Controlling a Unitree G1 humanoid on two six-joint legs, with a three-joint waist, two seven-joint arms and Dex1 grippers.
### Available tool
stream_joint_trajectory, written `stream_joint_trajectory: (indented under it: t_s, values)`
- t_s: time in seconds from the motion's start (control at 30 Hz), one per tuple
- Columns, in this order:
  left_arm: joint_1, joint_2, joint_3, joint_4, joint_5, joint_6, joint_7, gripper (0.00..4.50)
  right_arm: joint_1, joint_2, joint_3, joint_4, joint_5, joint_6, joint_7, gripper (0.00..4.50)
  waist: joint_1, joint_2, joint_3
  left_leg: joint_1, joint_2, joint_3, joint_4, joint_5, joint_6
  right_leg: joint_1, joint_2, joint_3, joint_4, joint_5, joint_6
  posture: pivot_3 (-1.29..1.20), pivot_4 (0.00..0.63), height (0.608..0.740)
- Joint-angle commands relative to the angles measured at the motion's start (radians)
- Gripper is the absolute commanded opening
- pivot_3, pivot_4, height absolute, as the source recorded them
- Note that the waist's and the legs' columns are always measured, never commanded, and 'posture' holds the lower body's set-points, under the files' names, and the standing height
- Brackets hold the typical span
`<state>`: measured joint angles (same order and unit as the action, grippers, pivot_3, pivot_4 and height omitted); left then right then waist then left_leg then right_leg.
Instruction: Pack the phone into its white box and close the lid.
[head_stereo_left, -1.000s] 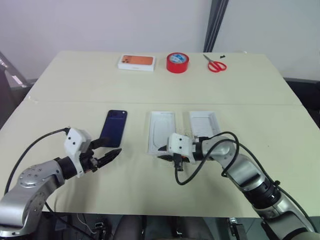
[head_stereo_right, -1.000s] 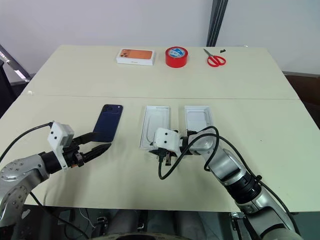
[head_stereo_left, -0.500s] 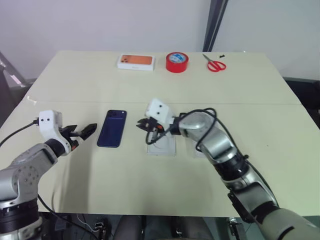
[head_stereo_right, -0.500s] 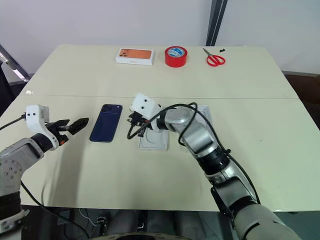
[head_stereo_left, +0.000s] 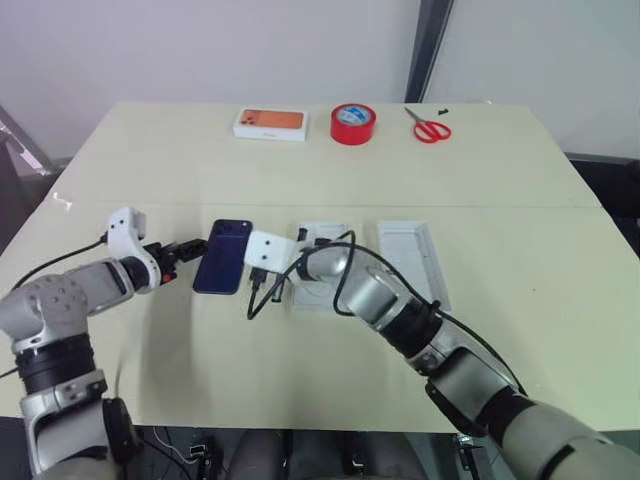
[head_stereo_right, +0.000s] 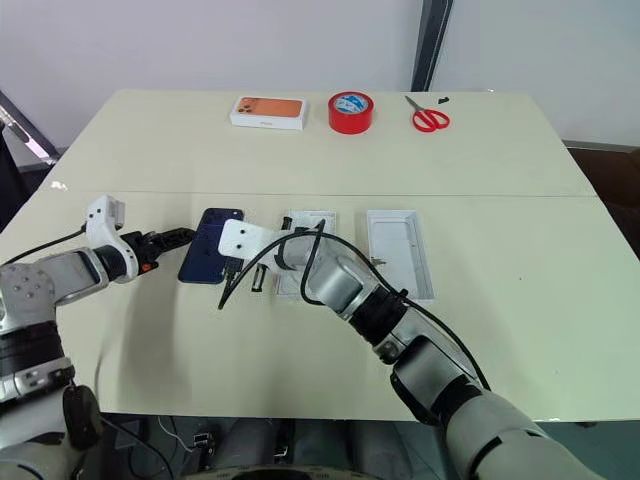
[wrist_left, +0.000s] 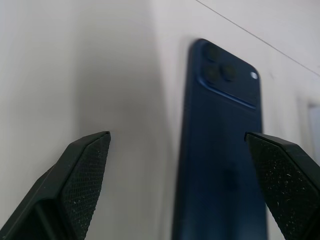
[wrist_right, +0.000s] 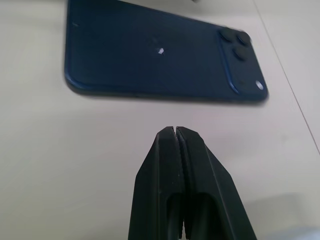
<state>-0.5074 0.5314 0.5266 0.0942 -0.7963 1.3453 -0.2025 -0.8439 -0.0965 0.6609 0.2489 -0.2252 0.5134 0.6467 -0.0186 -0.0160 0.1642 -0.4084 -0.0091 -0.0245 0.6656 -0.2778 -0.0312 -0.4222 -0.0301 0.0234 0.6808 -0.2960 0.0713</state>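
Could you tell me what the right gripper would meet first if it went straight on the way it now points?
Most likely the phone: the right gripper, jaws shut, points at its long edge across a strip of bare table. It might graze the tabletop first; depth is unclear.

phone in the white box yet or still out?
Out. The phone lies flat, back up, on the table, left of the white box, whose recess is empty.
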Motion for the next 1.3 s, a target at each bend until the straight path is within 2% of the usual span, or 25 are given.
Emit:
stream_joint_trajectory:
  t_s: [0.03,0.33,0.8,0.9,1.03,1.3]
  values:
    - [0.01,-0.039,-0.037,-0.013,-0.05,0.087,-0.048,4.5,0.004,0.004,0.0,-0.035,-0.019,-0.012,0.017,0.07,0.001,0.0,0.0,0.0,0.0,0.0,0.0,0.0,0.0,0.0,0.0,0.0,0.0,0.0,0.0,0.0,0.15,0.74]
    - [0.067,-0.159,-0.068,-0.172,-0.063,0.209,-0.042,4.5,0.013,-0.02,-0.003,-0.059,-0.054,-0.003,0.058,0.07,0.003,0.0,0.0,0.0,-0.001,0.0,0.0,0.0,0.0,0.0,-0.001,0.0,0.0,0.0,0.0,0.0,0.15,0.74]
    - [0.07,-0.289,0.066,-0.244,-0.053,0.269,-0.002,4.5,0.04,-0.059,0.015,-0.104,-0.122,-0.022,0.096,0.07,0.004,0.0,-0.001,0.0,-0.001,0.0,0.0,0.0,0.0,0.0,-0.001,0.0,0.0,0.0,0.0,0.0,0.15,0.74]
    - [0.056,-0.297,0.112,-0.237,-0.043,0.269,0.009,3.69,0.044,-0.057,0.011,-0.109,-0.129,-0.02,0.1,0.0,0.003,0.0,-0.001,0.0,-0.001,0.0,0.0,0.002,-0.003,0.0,-0.001,0.0,-0.001,0.0,0.0,0.0,0.15,0.74]
    - [0.047,-0.299,0.15,-0.228,-0.052,0.269,0.029,1.68,0.046,-0.062,0.0,-0.12,-0.132,-0.015,0.105,0.0,0.0,-0.001,0.0,0.0,-0.001,0.0,0.0,0.003,-0.005,0.0,-0.001,0.0,-0.001,0.0,0.0,0.0,0.15,0.74]
    - [0.044,-0.342,0.257,-0.22,-0.084,0.269,0.079,1.68,0.038,-0.071,-0.023,-0.169,-0.129,0.006,0.118,0.0,-0.004,-0.001,0.0,0.0,0.0,0.0,0.0,0.003,-0.006,-0.001,0.0,0.001,0.0,0.0,0.0,0.0,0.15,0.74]
